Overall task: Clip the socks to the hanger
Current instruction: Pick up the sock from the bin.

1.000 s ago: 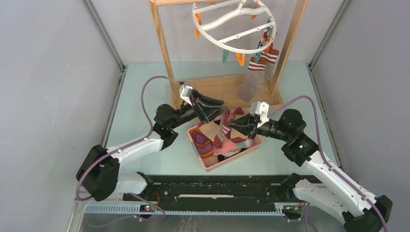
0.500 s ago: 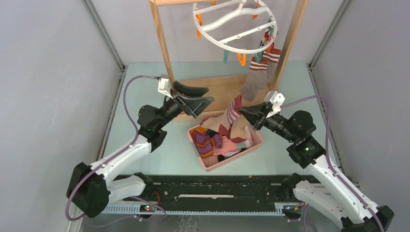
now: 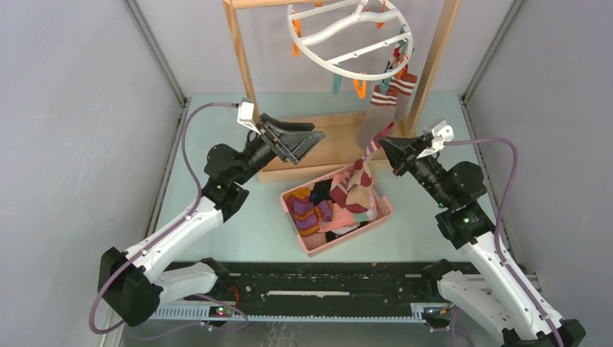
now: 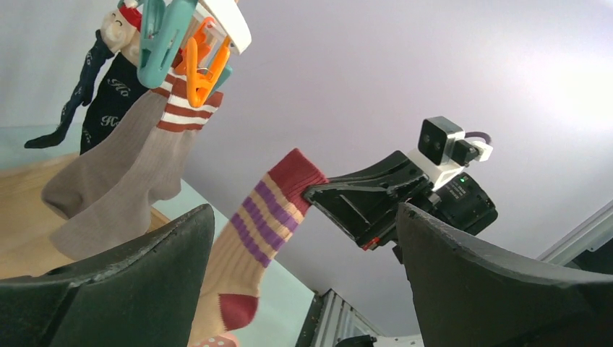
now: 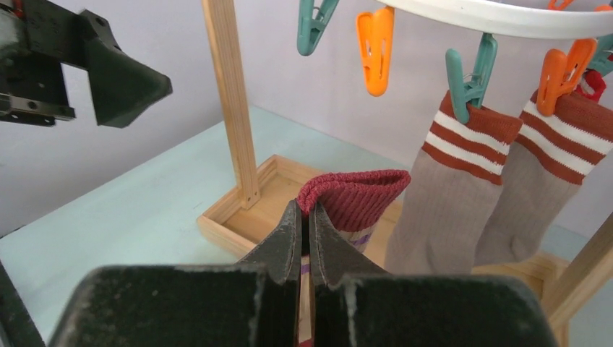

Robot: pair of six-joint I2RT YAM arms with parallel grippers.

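Right end effector clamped on sock cuff; sock hangs below it. Left end effector wide open, empty, opposite. Step: transfer to hanger, up ahead. Next: spread free clip, feed cuff in.
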